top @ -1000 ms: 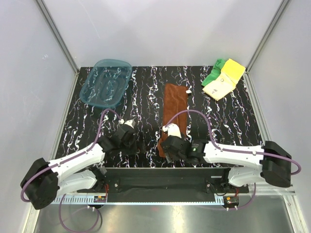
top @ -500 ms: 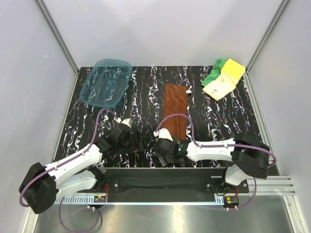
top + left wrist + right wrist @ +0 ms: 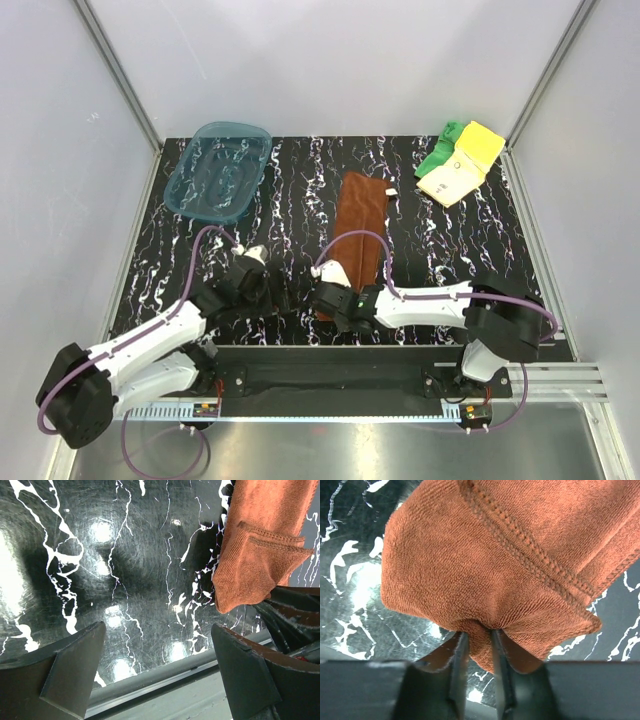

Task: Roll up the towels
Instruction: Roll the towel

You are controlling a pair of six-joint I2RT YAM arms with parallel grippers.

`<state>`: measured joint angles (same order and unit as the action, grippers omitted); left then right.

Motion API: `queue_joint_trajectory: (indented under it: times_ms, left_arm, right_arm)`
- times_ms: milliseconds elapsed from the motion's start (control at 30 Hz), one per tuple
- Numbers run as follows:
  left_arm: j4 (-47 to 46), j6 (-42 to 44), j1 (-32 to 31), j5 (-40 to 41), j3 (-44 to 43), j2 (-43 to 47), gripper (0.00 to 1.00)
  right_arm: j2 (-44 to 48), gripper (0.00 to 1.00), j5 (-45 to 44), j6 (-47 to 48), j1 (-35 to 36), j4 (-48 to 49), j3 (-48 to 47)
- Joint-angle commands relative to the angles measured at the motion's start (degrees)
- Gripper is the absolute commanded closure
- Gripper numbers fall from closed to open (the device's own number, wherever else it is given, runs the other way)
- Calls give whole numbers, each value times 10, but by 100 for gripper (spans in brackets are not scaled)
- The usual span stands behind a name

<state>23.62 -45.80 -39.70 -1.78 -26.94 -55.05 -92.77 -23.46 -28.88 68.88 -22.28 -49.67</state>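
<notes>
A rust-brown towel (image 3: 360,215) lies lengthwise in the middle of the black marbled table (image 3: 300,190). My right gripper (image 3: 326,300) is at its near end, closing on a pinched fold of the hem (image 3: 479,647). The brown cloth (image 3: 485,565) bulges above the fingers. My left gripper (image 3: 262,298) hovers just left of that end, open and holding nothing. Its fingers (image 3: 75,670) stand wide over the bare table by the near edge, with the towel's corner (image 3: 255,560) to the upper right. The pale yellow towel (image 3: 462,168) and the green towel (image 3: 438,152) lie stacked at the far right corner.
A translucent teal tray (image 3: 218,170) sits at the far left corner. The table's near rail (image 3: 165,672) runs just below the left fingers. White walls close in the back and both sides.
My right gripper lowered onto the towel's near end and is closing on the hem. My left gripper edged slightly left and stayed open.
</notes>
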Motion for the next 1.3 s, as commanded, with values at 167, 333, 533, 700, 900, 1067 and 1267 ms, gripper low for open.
queue_joint_trajectory:
  times_ms: [167, 333, 533, 700, 900, 1067, 1267]
  left_arm:
    - [32, 27, 10, 4, -28, 47, 8]
    - [58, 37, 13, 3, -43, 66, 8]
    - [78, 33, 13, 4, -52, 93, 8]
    - [107, 35, 14, 16, -79, 110, 8]
    - [132, 42, 14, 34, -106, 122, 7]
    - [99, 47, 14, 5, -84, 101, 8]
    - [6, 43, 11, -43, -41, 78, 12]
  right_arm:
    - [-27, 78, 189, -41, 5, -80, -102]
    - [-45, 76, 300, -58, -1, -139, -187]
    - [-57, 76, 405, -70, -79, -138, -196]
    - [-79, 77, 465, -51, -150, -116, -181]
    - [-124, 78, 511, -40, -185, -85, -170]
    - [-140, 77, 515, -30, -203, -79, -171]
    - [-138, 71, 512, -14, -234, -92, -179]
